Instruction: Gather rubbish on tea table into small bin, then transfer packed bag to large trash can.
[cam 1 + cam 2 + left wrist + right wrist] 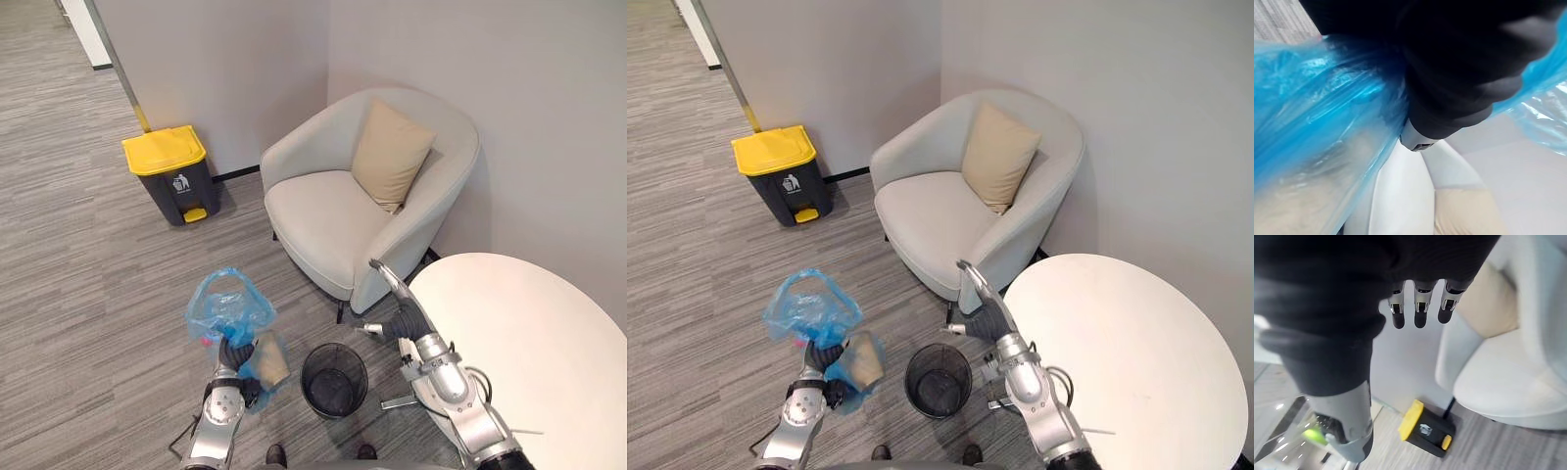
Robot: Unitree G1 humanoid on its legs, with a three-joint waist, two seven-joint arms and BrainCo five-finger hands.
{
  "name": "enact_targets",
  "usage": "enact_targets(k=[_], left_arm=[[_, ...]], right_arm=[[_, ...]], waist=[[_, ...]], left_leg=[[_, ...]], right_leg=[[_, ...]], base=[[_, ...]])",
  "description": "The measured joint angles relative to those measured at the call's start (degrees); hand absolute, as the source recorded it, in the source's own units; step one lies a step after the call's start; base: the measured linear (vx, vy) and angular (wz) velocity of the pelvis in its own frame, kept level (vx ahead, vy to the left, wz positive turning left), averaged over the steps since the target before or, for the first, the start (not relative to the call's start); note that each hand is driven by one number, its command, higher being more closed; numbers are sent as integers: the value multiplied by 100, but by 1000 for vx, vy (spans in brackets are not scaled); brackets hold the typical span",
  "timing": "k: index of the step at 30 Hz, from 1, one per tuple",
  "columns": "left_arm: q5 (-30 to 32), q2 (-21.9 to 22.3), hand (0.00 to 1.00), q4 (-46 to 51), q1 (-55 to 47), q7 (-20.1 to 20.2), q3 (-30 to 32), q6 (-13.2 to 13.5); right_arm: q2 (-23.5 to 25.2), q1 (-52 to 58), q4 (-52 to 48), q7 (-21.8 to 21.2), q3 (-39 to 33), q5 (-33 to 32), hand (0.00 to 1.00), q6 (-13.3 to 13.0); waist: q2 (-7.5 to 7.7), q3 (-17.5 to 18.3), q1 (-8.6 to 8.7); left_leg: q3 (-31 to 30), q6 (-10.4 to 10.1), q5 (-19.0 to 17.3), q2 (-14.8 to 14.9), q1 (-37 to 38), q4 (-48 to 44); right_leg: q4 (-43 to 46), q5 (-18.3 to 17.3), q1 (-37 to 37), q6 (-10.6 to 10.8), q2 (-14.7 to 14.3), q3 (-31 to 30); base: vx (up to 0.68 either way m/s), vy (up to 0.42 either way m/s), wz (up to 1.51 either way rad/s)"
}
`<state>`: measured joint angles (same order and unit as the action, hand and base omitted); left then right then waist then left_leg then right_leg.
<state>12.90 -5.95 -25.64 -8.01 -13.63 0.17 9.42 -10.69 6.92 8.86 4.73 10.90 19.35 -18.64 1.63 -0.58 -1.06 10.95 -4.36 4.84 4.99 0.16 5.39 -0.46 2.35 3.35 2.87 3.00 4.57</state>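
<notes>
There is one pale armchair, one round white table, one dark trash can with a yellow lid, one tan cushion, one black mesh bin and one blue plastic bag.

In the head views the armchair stands at 12 o'clock in a corner of plain grey walls, with the cushion leaning against its back. The trash can stands at 10 o'clock against the wall, well apart from the chair. The table fills the 4 o'clock side, its top bare. The mesh bin stands on the floor at 6 o'clock, between the two arms and just beside the table's edge. The floor is grey striped carpet.

The bag is at 7 o'clock, bunched around the left hand. A loop of plastic rises above the hand, and a fuller part with something tan inside hangs at its 4 o'clock, close to the mesh bin. The hand is closed on the plastic, gripping the bag.

The right hand is raised between the chair's front and the table, its fingers straight, relaxed and holding nothing, well apart from the bag.
</notes>
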Motion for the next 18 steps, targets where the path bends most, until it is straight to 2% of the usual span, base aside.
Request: enact_targets(k=[8, 10, 18], left_arm=[[-347, 5, 100, -705, -12, 381, 56, 5], [-410, 6, 100, -822, -15, 486, 56, 5], [-557, 7, 100, -1123, -115, 741, 53, 9]], right_arm=[[360, 155, 2103, -419, -781, -1519, 0, 366], [354, 155, 2369, -478, -838, -1715, 0, 410], [366, 152, 2806, -491, -928, -1777, 0, 534]], waist=[[-152, -62, 12], [-162, -68, 13], [-155, -68, 30]], left_leg=[[-1, -8, -64, 7, -13, 0], [-2, -22, -76, 11, -13, 0], [18, 56, -215, -11, 17, -177]], right_leg=[[-45, -14, -9, 11, 0, -1], [-39, -21, -8, 12, -5, -2], [161, -176, -11, 22, 16, -13]], base=[[9, -2, 0], [44, -7, -1], [53, -1, -2]])
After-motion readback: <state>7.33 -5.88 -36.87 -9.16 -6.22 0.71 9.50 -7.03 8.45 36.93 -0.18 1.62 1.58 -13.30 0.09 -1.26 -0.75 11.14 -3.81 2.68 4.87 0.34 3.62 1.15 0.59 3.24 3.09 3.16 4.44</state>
